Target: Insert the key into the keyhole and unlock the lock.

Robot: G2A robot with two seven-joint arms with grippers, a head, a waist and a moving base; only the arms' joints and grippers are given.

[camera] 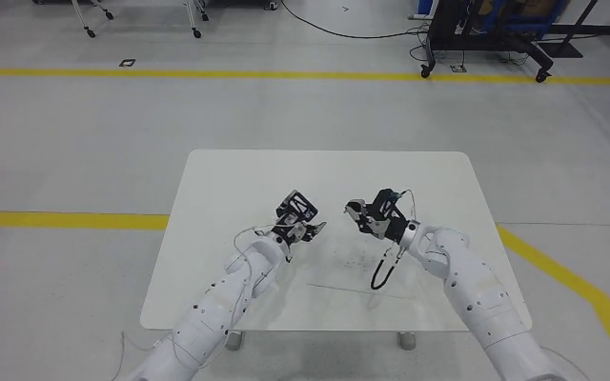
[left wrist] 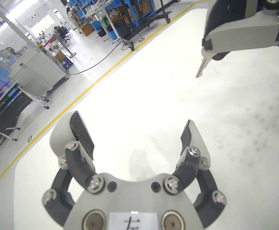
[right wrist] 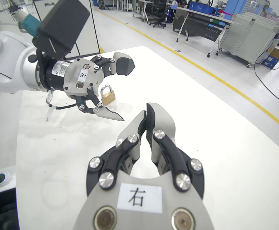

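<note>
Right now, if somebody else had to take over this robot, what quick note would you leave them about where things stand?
The left gripper is open and empty, above the table.
The right gripper is shut on the key, whose blade sticks out from its fingers.
The padlock rests on the table close by the left gripper. It is not held, and its shackle looks closed.
Done: the key is in hand.
Left: probably steady the padlock with the left gripper, then put the key in the keyhole and turn it to unlock.

Pale grey floor (camera: 95, 143), yellow lines (camera: 286, 73), white table (camera: 286, 181), blue racks (left wrist: 134, 18) behind
</note>
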